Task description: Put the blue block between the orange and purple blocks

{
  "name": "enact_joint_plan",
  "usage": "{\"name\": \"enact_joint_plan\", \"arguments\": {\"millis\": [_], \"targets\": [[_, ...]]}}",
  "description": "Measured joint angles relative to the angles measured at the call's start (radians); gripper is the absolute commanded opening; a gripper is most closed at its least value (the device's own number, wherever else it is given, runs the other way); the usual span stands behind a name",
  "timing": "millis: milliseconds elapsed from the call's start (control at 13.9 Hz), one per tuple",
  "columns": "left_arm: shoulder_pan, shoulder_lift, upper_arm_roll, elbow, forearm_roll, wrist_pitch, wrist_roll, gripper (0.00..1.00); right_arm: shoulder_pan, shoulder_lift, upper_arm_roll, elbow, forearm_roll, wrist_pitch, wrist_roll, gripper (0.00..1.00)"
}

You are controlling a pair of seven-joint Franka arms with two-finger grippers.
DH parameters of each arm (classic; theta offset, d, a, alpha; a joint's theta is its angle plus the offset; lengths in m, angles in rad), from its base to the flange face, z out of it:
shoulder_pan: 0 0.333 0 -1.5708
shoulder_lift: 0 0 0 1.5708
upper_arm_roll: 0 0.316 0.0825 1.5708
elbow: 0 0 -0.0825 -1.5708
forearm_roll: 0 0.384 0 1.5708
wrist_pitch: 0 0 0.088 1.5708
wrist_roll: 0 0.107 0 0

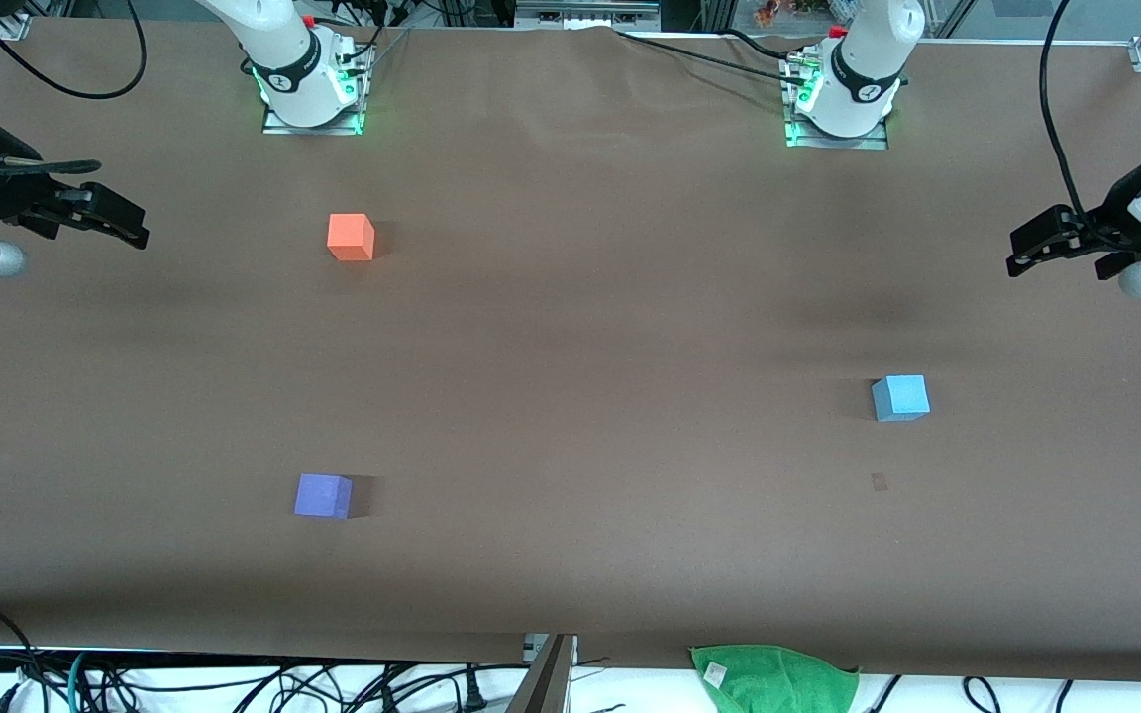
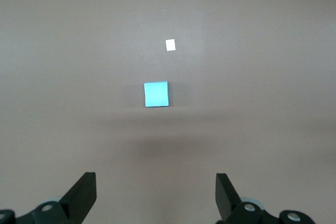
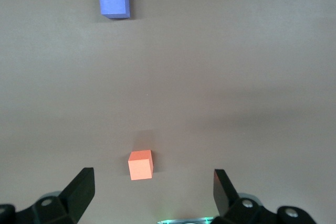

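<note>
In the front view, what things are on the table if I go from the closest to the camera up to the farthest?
green cloth → purple block → blue block → orange block

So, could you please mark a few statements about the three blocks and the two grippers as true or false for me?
1. The blue block lies toward the left arm's end of the table. True.
2. The orange block touches the purple block. False: they lie well apart, the purple one nearer the front camera.
3. The left gripper holds the blue block. False: its fingers are open and empty, up in the air at the table's end.
4. The right gripper is open and holds nothing. True.
5. The blue block already sits between the other two. False: it lies far off toward the left arm's end.
</note>
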Motion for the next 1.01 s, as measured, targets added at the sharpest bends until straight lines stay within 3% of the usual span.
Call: {"name": "enact_joint_plan", "arguments": {"millis": [1007], "targets": [[-0.002, 0.01, -0.007, 0.019, 0.0, -0.022, 0.001, 1.0, 0.007, -0.002, 0.01, 0.0, 0.011, 0.015, -0.001, 1.0]]}}
